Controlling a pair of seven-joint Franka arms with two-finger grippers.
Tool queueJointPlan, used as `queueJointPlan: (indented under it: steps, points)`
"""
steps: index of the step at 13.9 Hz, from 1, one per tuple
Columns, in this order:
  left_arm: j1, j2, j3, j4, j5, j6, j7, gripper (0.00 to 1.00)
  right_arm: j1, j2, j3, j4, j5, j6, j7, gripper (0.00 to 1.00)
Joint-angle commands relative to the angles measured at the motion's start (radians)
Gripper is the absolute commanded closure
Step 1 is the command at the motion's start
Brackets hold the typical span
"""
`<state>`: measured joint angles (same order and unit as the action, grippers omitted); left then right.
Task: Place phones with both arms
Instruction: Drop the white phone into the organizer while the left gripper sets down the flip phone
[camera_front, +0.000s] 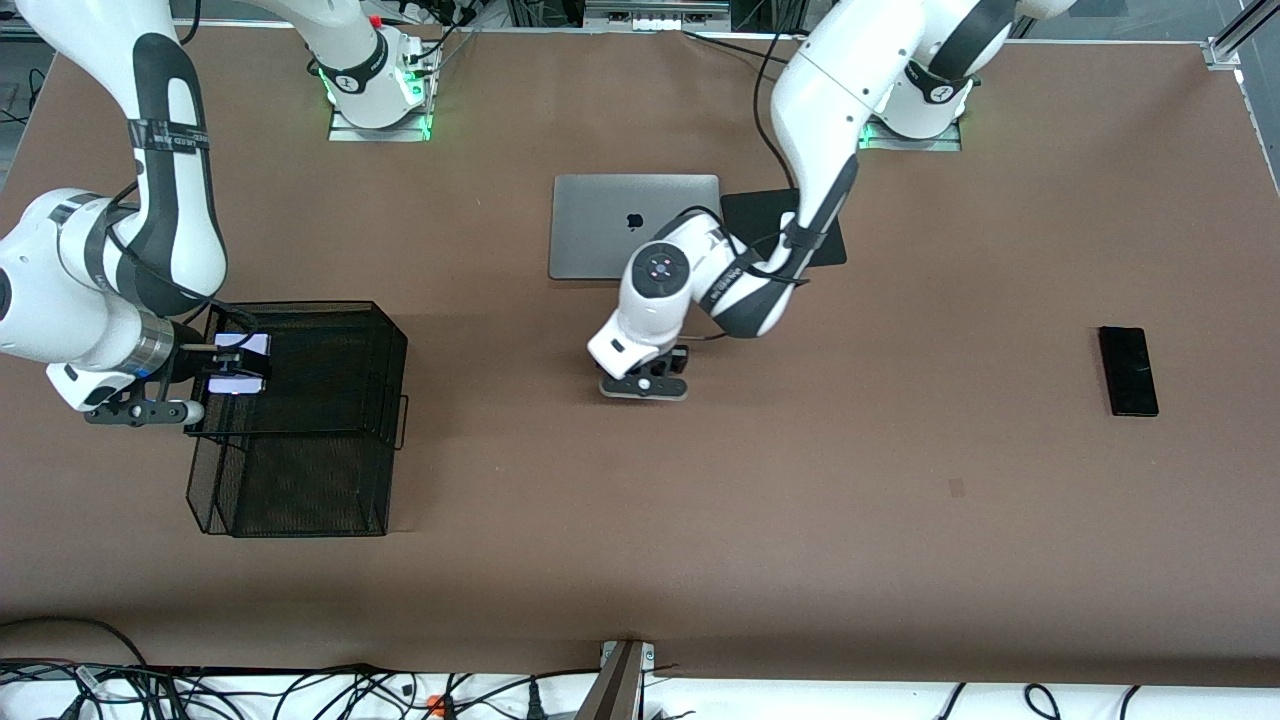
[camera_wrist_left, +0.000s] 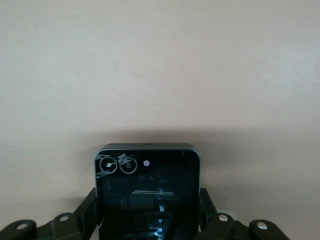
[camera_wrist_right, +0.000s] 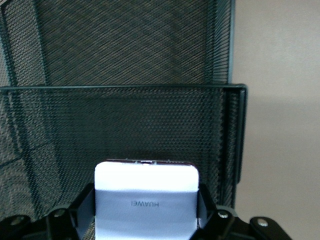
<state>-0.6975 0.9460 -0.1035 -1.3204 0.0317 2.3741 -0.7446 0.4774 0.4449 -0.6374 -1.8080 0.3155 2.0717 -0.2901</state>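
Two phones are in the arms' grips and a third, the slim black slab (camera_front: 1128, 370), lies flat on the table (camera_front: 800, 520) toward the left arm's end, well apart from both arms. The right gripper (camera_front: 225, 372), over the mesh rack (camera_front: 320, 480) at the right arm's end, has its jaws clamped on the lilac phone (camera_wrist_right: 146, 200). The left gripper (camera_front: 645, 385), low over mid-table just nearer the camera than the laptop (camera_front: 600, 225), is closed on the small black phone (camera_wrist_left: 147, 192). Risks, as I judge them: the lilac phone could catch on a mesh divider or the rack's rim if lowered off-line, or drop and tip if let go too high; the black phone is pinched only by its edges, so it could slip or land hard if released above the bare table. With both arms working, the left arm's elbow also passes close over the laptop and the black pad (camera_front: 760, 215) beside it. The front view alone shows the slab, the rack's place and both arms; it hides the black phone under the left wrist. Only the wrist views show each phone seated between the fingers (camera_wrist_left: 207, 210), and the right wrist view shows the mesh wall directly ahead of the lilac phone.
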Motion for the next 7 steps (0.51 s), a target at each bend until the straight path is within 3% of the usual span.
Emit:
queueJointPlan:
  steps: [1, 3, 4, 5, 6, 7]
  points:
    - [-0.045, 0.036, 0.019, 0.073, -0.030, -0.013, 0.011, 1.00, -0.009, -0.006, 0.002, -0.008, 0.027, 0.024, -0.020, 0.45]
    - [-0.079, 0.037, 0.025, 0.075, -0.029, -0.018, 0.001, 1.00, -0.009, -0.006, 0.004, -0.007, 0.033, 0.025, -0.021, 0.30]
    - [-0.085, 0.042, 0.027, 0.075, -0.027, -0.018, -0.015, 1.00, -0.009, -0.006, 0.004, -0.007, 0.033, 0.024, -0.020, 0.28]
    - [-0.086, 0.048, 0.028, 0.075, -0.029, -0.016, -0.028, 1.00, -0.009, -0.006, 0.004, -0.007, 0.033, 0.024, -0.020, 0.20]
    - [-0.086, 0.054, 0.030, 0.076, -0.029, -0.015, -0.036, 0.95, -0.009, -0.006, 0.004, -0.004, 0.033, 0.022, -0.018, 0.12]
    - [-0.086, 0.056, 0.031, 0.078, -0.027, -0.013, -0.045, 0.52, -0.009, -0.008, 0.004, -0.001, 0.033, 0.021, -0.018, 0.00]
